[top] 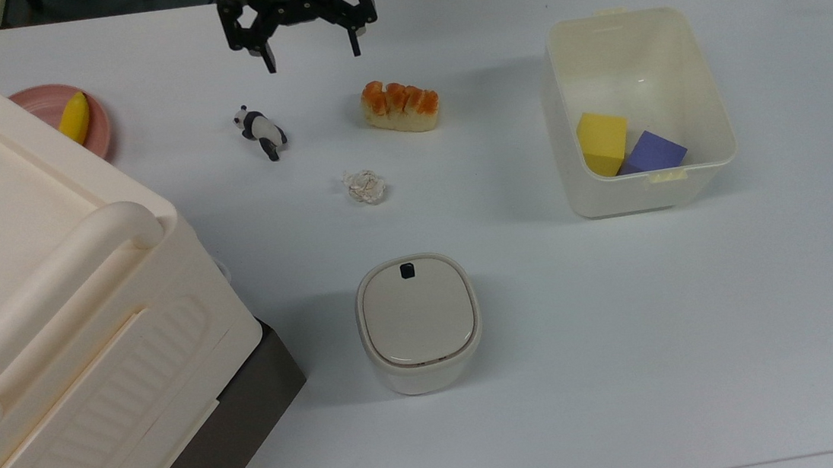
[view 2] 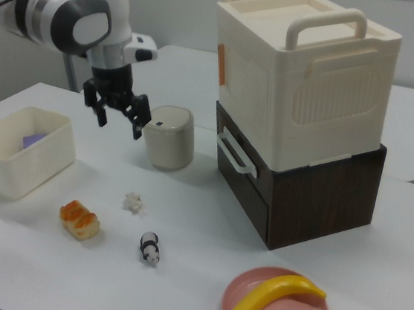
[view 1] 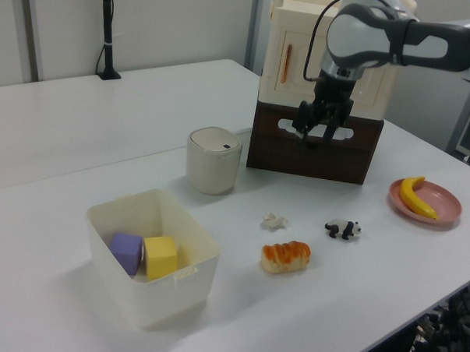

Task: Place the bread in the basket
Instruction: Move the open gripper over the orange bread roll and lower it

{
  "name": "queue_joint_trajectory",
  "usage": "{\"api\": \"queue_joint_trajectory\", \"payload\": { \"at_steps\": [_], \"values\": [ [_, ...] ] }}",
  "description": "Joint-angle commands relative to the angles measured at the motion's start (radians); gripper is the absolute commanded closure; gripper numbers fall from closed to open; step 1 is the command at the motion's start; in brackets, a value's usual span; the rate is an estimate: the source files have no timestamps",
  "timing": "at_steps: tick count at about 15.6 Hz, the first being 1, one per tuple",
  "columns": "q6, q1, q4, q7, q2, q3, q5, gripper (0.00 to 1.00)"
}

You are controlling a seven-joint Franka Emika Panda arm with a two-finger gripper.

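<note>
Bread (top: 400,105) lies on the table (top: 516,316) below the gripper (top: 312,54), whose fingers are spread apart and empty; the basket (top: 708,91) sits well away.

— What is seen around the scene?
— A white table (top: 628,366) is spread across all three views. In the left view's upper left, a pale panelled wall (view 1: 179,25) is seen behind it, with a black post (view 1: 108,34) stood at the table's far edge.
— And elsewhere?
— In the right view's top, a light wall (view 2: 179,10) is seen. Even, soft light is cast, and faint shadows are left on the tabletop.
</note>
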Motion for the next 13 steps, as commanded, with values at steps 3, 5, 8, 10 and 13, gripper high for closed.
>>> {"api": "queue_joint_trajectory", "payload": {
  "at_steps": [3, 5, 8, 10, 13],
  "values": [
    [0.065, 0.034, -0.181, -0.299, -0.064, 0.033, -0.016, 0.00],
    [0.053, 0.029, -0.187, -0.479, -0.064, 0.033, -0.018, 0.00],
    [0.053, 0.026, -0.189, -0.637, -0.059, 0.035, -0.038, 0.00],
    [0.055, 0.028, -0.189, -0.725, -0.052, 0.035, -0.058, 0.00],
    [0.059, 0.031, -0.212, -0.769, -0.053, 0.050, -0.101, 0.00]
  ]
}}
